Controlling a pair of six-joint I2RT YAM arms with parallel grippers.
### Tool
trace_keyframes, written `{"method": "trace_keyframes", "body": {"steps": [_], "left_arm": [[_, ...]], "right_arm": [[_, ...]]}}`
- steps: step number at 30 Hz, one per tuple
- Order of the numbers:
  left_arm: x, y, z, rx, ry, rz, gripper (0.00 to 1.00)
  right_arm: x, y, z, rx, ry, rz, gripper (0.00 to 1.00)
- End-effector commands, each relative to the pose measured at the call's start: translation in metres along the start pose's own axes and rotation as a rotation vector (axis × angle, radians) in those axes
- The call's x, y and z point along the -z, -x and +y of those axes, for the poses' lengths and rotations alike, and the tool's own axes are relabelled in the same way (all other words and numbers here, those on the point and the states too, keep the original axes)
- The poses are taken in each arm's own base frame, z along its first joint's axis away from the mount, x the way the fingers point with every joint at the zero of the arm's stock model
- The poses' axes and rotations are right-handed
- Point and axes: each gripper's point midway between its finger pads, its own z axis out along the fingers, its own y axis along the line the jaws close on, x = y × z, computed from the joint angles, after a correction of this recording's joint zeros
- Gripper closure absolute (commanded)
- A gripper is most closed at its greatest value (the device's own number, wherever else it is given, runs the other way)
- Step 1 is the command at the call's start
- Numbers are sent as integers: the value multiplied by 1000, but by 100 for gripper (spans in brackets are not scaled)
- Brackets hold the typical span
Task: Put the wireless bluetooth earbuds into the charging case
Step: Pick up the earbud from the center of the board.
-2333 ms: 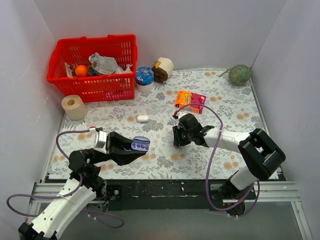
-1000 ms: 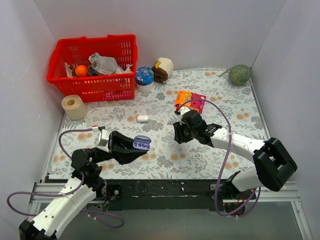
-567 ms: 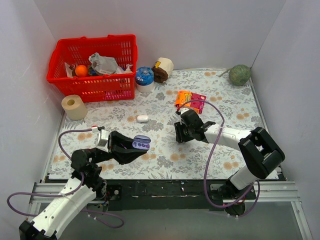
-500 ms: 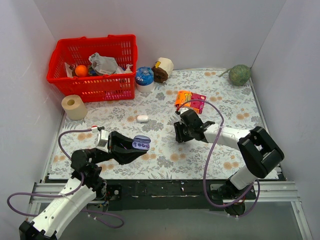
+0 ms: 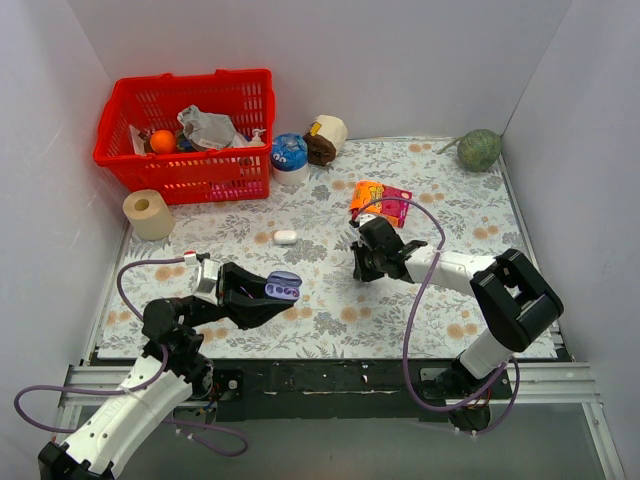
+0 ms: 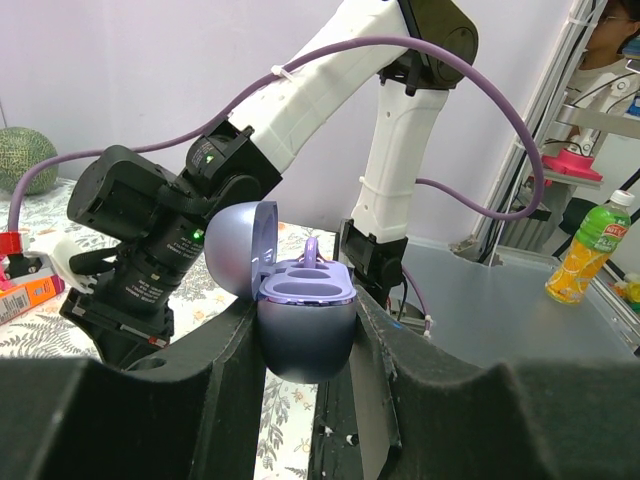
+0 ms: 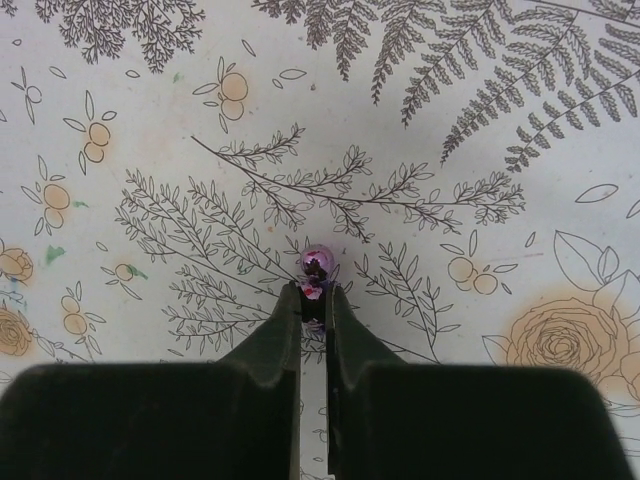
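**Earbud (image 7: 316,263), tiny and of glossy purple plastic, nipped in the right claw (image 7: 313,292)**

The purple earbud sits low against the floral-printed desk (image 7: 150,150). Its round head shows just beyond the fingertips and its stem is caught between them. The right claw is narrowed to a slit around that stem. Whether the earbud is lifted clear of the cover cannot be told. From above, this claw points down at the desk a little right of centre, just on the near side of an orange snack packet (image 5: 380,199).

Well to the left, near the front edge, the left claw (image 6: 303,318) is clamped on a rounded purple charging case (image 6: 300,340) and holds it above the desk. The lid (image 6: 238,250) is hinged back, the tray faces up, and a small purple stem (image 6: 311,250) rises from it.

A small white oval case (image 5: 286,237) lies on the desk between the two claws, farther back. A red plastic basket (image 5: 190,170) full of odds and ends stands at the far left, with a paper roll (image 5: 148,213) beside it. A green ball (image 5: 480,148) rests at the far right corner.
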Motion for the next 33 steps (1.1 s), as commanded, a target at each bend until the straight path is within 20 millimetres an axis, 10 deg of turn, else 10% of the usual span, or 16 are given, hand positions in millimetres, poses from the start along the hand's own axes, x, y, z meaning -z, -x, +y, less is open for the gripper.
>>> {"method": "trace_keyframes", "body": {"steps": [1,16,26,33], "left_arm": [[0,2,1,-9,10,-16,100],[-1,2,1,-2,10,-17,100],[1,-1,1,-10,11,0,100],[2,0,0,-12,11,0,100]], "right_arm": [[8,11,13,-43,56,-32,96],[45,52,90,-3,444,-153,99],[16,8,33,302,186,39,95],[13,6,23,252,118,38,54]]}}
